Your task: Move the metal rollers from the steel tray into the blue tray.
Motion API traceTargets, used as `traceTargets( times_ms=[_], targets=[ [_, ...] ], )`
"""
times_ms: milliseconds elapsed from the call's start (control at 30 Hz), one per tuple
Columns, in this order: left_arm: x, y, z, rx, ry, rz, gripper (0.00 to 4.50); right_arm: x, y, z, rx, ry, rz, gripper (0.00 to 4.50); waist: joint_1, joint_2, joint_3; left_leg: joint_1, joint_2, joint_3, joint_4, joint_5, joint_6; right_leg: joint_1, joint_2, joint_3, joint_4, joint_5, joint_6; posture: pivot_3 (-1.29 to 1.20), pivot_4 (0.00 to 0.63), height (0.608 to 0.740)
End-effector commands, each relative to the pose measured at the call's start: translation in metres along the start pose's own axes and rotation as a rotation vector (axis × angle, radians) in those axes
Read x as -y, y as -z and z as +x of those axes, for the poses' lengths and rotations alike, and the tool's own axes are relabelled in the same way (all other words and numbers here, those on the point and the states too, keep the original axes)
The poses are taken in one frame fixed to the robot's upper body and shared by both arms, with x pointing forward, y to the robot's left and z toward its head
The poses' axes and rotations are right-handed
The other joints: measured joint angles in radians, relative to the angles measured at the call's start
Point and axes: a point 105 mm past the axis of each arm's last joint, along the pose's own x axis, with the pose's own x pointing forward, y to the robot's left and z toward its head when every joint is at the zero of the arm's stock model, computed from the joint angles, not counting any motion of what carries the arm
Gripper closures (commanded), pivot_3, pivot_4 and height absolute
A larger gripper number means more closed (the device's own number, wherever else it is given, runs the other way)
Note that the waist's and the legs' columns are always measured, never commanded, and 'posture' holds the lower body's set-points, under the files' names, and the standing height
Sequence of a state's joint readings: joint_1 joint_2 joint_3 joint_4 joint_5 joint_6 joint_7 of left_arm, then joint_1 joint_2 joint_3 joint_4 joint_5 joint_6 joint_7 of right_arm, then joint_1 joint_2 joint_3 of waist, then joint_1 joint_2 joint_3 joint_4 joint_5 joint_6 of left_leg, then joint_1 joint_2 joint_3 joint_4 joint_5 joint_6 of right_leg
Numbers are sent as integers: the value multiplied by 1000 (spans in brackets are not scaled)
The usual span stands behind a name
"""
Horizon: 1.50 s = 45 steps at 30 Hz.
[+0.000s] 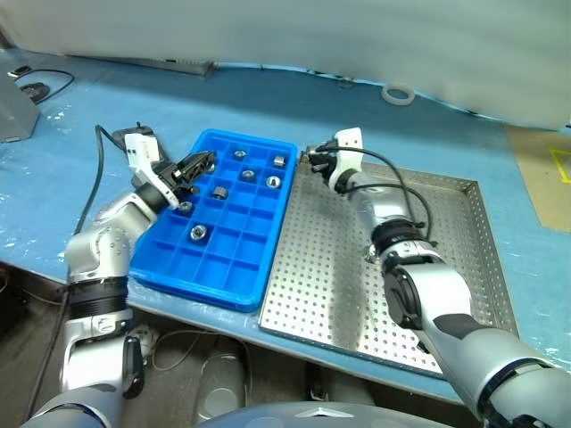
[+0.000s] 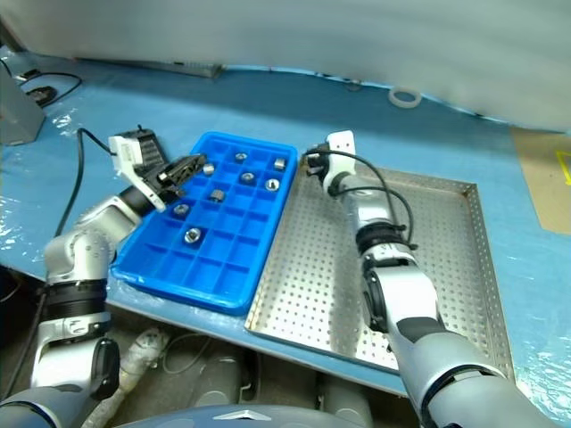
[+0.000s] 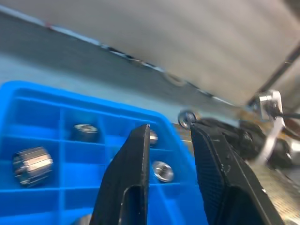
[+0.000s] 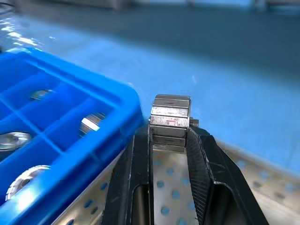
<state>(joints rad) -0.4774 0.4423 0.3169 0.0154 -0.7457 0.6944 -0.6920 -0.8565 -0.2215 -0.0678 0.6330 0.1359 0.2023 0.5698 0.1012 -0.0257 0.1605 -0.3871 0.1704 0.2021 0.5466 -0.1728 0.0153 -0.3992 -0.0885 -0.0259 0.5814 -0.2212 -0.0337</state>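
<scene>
**Right claw carrying a roller at the blue tray's edge: place it clean**

Right claw [image 4: 169, 136] is clamping one metal roller [image 4: 171, 123] between its tips, gripped by its flat ends, with most of the roller sticking out past the fingertips. It's hanging over the steel tray's [image 1: 464, 192] far corner, just beside the rim of the blue tray [image 1: 234, 294] and above the perforated floor, not yet over a compartment.

Left claw [image 1: 190, 169] is hovering over the blue tray's left side, fingers close together and holding nothing as far as I can see.

Blue tray is already holding several metal rollers [image 1: 198, 232], one per cell. I'm not seeing any loose ones on the bare part of the steel tray; the arm is hiding some of it.

My read on doing this step well:
- Grip is shallow, so keep the travel slow and avoid wrist jerks.
- Clear the blue rim fully before descending; clipping it could knock the roller out.
- Pick an empty cell on the near-right side, away from the left claw.
- Go low into the cell before releasing, or the roller is likely bouncing into a neighbour.
- Centre on the cell, not on a divider.
</scene>
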Motion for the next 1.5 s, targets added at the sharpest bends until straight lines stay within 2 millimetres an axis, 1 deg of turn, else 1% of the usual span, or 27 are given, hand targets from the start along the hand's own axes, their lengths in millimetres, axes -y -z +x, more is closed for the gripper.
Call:
traceTargets(
  times_ms=[33, 100, 133, 167, 200, 300, 367, 467, 533, 633, 667, 733, 800, 867, 1000, 1100, 1233, 1367, 1433, 1500],
  targets=[
    [21, -16, -14, -2, 113, 48, 3058, -56, -34, -31, 61, -359, -125, 3894, 0, 0, 0, 2, 0, 0, -2, 0, 0, 2, 0, 0, -2, 0, 0, 89, 150, 740],
    [24, -19, -25, -23, 130, 62, 3058, -86, -31, -53, 15, -548, -192, 3894, -4, 0, 0, 3, 1, 0, -4, 0, 0, 4, 1, 0, -6, 0, 0, 90, 150, 740],
    [25, -21, -30, -34, 139, 71, 3058, -97, -28, -61, -12, -623, -213, 3894, -6, 0, 0, 5, 1, 0, -5, 0, 0, 5, 2, 0, -7, 0, 0, 95, 150, 740],
    [26, -22, -36, -46, 145, 80, 3058, -107, -25, -66, -35, -683, -229, 3894, -9, 0, 0, 5, 1, 0, -5, 0, 0, 5, 2, 0, -8, 0, 0, 103, 150, 740],
    [26, -23, -40, -58, 143, 90, 3058, -113, -24, -68, -48, -714, -237, 3894, -9, 0, 0, 6, 1, 0, -6, 0, -1, 5, 2, 1, -8, 0, 0, 103, 150, 740],
    [13, -21, -57, -119, 78, 155, 3058, -130, -19, -60, -65, -783, -262, 3894, -4, 1, 0, 9, 3, 0, -6, 0, -1, 7, 5, 1, -8, -1, 0, 156, 150, 740],
    [7, -23, -66, -136, 34, 194, 3058, -138, -17, -53, -64, -811, -274, 3894, -3, 1, 1, 12, 4, 0, -7, 0, -1, 8, 5, 1, -8, -1, 0, 182, 150, 740],
    [-10, -36, -82, -122, -85, 270, 3058, -154, -18, -37, -44, -842, -273, 3894, 3, -1, 1, 13, 4, 0, -8, 1, -2, 9, 5, 1, -8, -1, 0, 234, 150, 740],
    [-20, -42, -96, -126, -155, 308, 3058, -163, -16, -30, -40, -872, -277, 3894, 7, -2, 0, 13, 4, -1, -9, 1, -3, 9, 5, 1, -8, -1, 0, 261, 150, 740],
    [-23, -48, -116, -122, -209, 317, 3058, -177, -14, -26, -35, -934, -263, 3894, 18, -4, 0, 13, 3, -1, -10, 2, -4, 9, 4, 1, -9, -1, 0, 292, 150, 740],
    [-25, -48, -126, -124, -235, 310, 3058, -181, -9, -24, -51, -951, -270, 3894, 21, -4, 0, 12, 2, -1, -10, 1, -3, 8, 4, 1, -9, -1, 0, 308, 150, 740],
    [-28, -46, -138, -129, -277, 303, 3058, -185, -1, -22, -78, -975, -285, 3894, 27, -5, 0, 11, 2, -1, -10, 0, -4, 8, 4, 1, -9, -1, 0, 320, 150, 740],
    [-28, -44, -144, -126, -299, 297, 3058, -186, 7, -18, -101, -976, -274, 3894, 33, -5, 0, 11, 3, -1, -10, 0, -5, 8, 4, 0, -9, -1, 0, 341, 150, 740],
    [-24, -43, -144, -122, -298, 293, 3058, -185, 11, -13, -114, -964, -270, 3894, 43, -4, 1, 11, 3, -2, -10, 0, -5, 8, 4, -1, -8, -1, 0, 354, 150, 740],
    [-13, -36, -136, -108, -268, 278, 3058, -180, 15, -14, -127, -976, -282, 3894, 66, -3, 2, 12, 3, -2, -10, -1, -5, 9, 4, -1, -8, -1, 0, 356, 150, 740],
    [-11, -31, -132, -105, -263, 269, 3058, -174, 25, -12, -154, -947, -302, 3894, 78, -3, 2, 15, 3, -2, -10, 0, -5, 11, 4, 0, -7, -1, 0, 351, 150, 740],
    [-11, -32, -126, -94, -254, 262, 3058, -163, 16, 0, -114, -870, -298, 3894, 80, -3, 2, 18, 3, -2, -10, 0, -6, 12, 5, 0, -5, -1, 0, 348, 150, 740],
    [-10, -31, -115, -91, -222, 252, 3058, -145, 9, 8, -105, -810, -336, 3894, 79, -4, 2, 17, 4, -2, -10, 1, -6, 10, 6, 1, -3, -1, 0, 348, 150, 740],
    [-9, -30, -111, -92, -208, 247, 3058, -141, 10, 8, -111, -801, -332, 3894, 77, -4, 2, 17, 4, -2, -10, 1, -7, 10, 6, 1, -4, -2, -1, 318, 150, 740],
    [-8, -28, -106, -95, -192, 242, 3058, -139, 16, 8, -128, -796, -338, 3894, 76, -5, 2, 17, 4, -2, -10, 1, -7, 11, 6, 1, -4, -2, -1, 303, 150, 740]
  ],
)
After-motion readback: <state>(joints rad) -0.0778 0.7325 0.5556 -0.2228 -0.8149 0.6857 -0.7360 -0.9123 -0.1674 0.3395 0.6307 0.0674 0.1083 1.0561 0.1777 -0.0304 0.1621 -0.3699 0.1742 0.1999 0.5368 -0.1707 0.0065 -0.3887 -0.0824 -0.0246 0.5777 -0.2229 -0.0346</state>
